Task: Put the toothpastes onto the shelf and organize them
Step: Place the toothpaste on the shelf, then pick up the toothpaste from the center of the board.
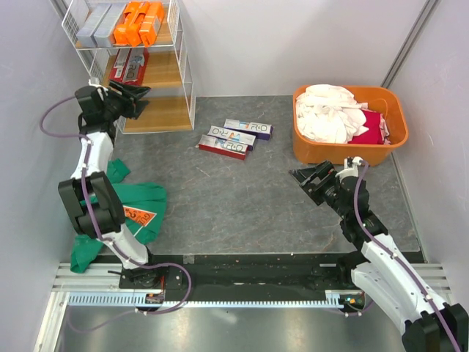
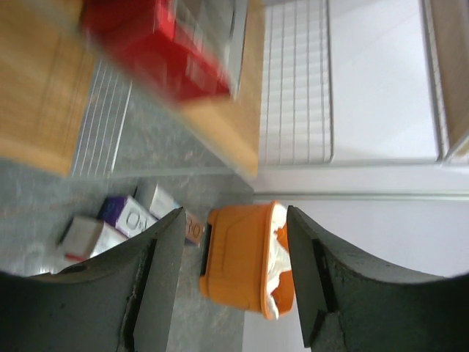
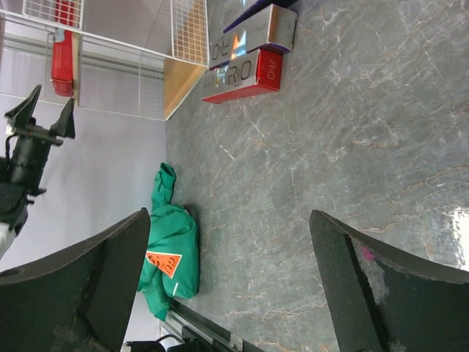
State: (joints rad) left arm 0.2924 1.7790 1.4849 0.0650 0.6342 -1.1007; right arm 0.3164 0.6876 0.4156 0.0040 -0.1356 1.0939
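Toothpaste cartons (image 1: 236,137), three of them, lie on the surface (image 1: 242,213) just right of the shelf (image 1: 157,111), long axes pointing away from it. My left claw (image 1: 144,99) hangs spread and empty at the shelf front; my right claw (image 1: 300,183), also spread and empty, looks slightly nearer them.

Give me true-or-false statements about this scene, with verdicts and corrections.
1. Three long slim cartons lie on the grey table. True.
2. The left gripper grips a carton. False: it is open and empty, beside the tall white wire shelf.
3. Bright orange cartons sit on the shelf's top wooden board. True.
4. The orange plastic tub is empty. False: it holds white and red laundry.
5. The right gripper is shut. False: it is open above the table.
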